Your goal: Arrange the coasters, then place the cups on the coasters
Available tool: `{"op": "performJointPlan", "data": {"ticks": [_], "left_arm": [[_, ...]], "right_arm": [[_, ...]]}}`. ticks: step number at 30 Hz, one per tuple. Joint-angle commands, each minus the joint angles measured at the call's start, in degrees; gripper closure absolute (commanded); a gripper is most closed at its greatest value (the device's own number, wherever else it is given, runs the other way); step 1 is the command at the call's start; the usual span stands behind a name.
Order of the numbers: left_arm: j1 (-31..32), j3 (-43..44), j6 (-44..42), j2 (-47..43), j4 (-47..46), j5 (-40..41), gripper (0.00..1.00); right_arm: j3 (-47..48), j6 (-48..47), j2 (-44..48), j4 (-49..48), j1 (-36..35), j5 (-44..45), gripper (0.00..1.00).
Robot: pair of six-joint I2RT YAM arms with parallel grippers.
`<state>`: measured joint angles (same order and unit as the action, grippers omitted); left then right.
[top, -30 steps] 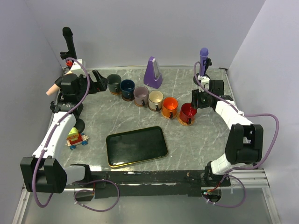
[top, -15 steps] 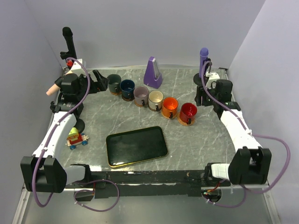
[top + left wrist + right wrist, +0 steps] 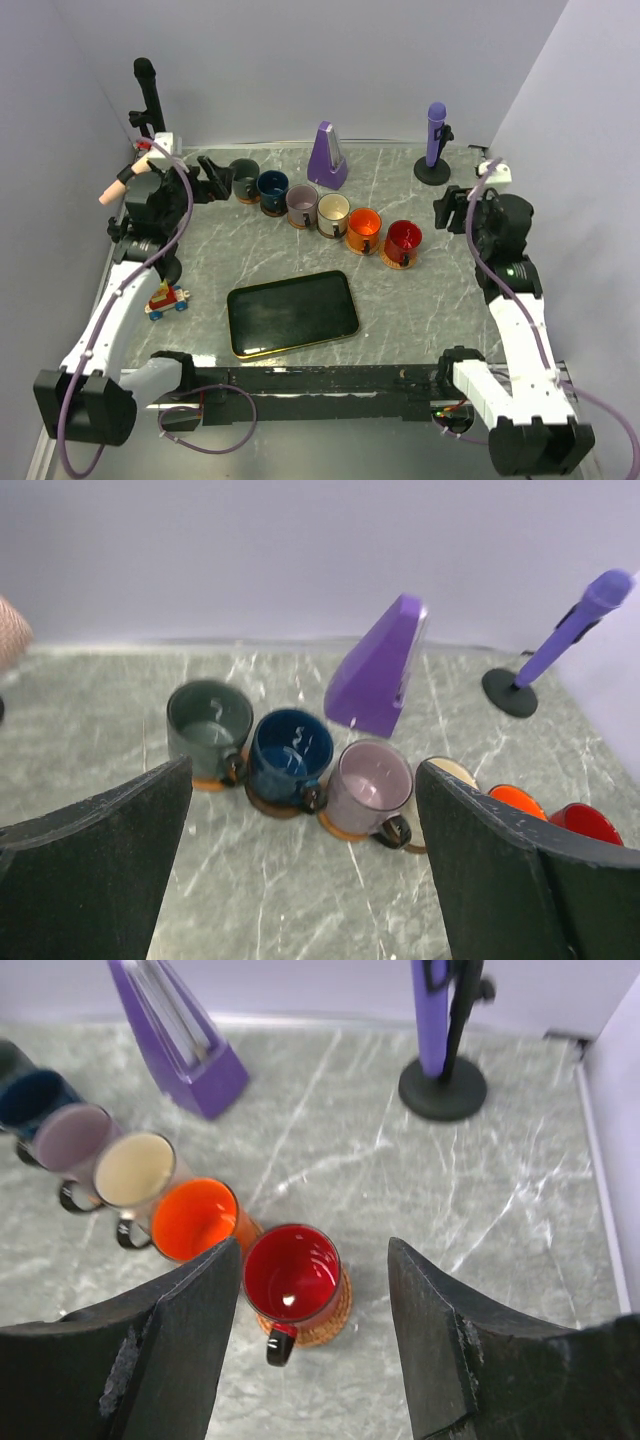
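Across the far half of the grey marbled table [image 3: 430, 290], six cups stand in a diagonal row that runs from far left to near right, with one arm at each end of it.

Left gripper [image 3: 215, 175]: jaws spread wide with nothing between them, tips well above the cups.

Right gripper [image 3: 447, 210]: jaws spread and gripping nothing, well up and away from the red cup [image 3: 404, 240].

Black tray [image 3: 292, 313]: lies flat on the near side of the row.

Purple metronome [image 3: 327, 157]: upright, just behind the row.

Purple microphone [image 3: 435, 135]: on a round stand at the far right.

Cup order from the left: dark green-grey cup, navy cup [image 3: 272, 187], lilac cup [image 3: 302, 205], cream cup [image 3: 333, 211], orange cup [image 3: 363, 227], red cup. All are upright and closely packed.

Coasters [image 3: 325, 1328]: one brown disc sits under each cup, its edge showing at the base. The one under the red cup looks woven.
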<state>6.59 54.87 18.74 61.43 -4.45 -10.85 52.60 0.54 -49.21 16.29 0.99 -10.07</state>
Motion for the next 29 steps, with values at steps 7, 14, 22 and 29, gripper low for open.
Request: {"op": "performJointPlan", "data": {"ticks": [7, 14, 22, 29], "left_arm": [[3.08, -6.70, -5.82, -10.53, -12.42, 0.92, 0.04], [3.69, -9.96, -6.61, -14.32, -15.68, 3.47, 0.03], [3.87, -10.14, -6.79, -14.67, -16.03, 2.06, 0.03], [4.22, -9.52, -6.88, -13.70, -14.98, 3.47, 0.03]], "right_arm": [[-9.35, 1.84, 14.57, -10.93, -0.29, 1.54, 0.32], [-13.93, 1.40, 18.18, -13.57, -0.38, 1.54, 0.32], [-13.75, 0.52, 19.06, -11.99, -0.38, 2.07, 0.32], [-14.10, 0.96, 19.33, -12.87, -0.38, 1.72, 0.32]]}}
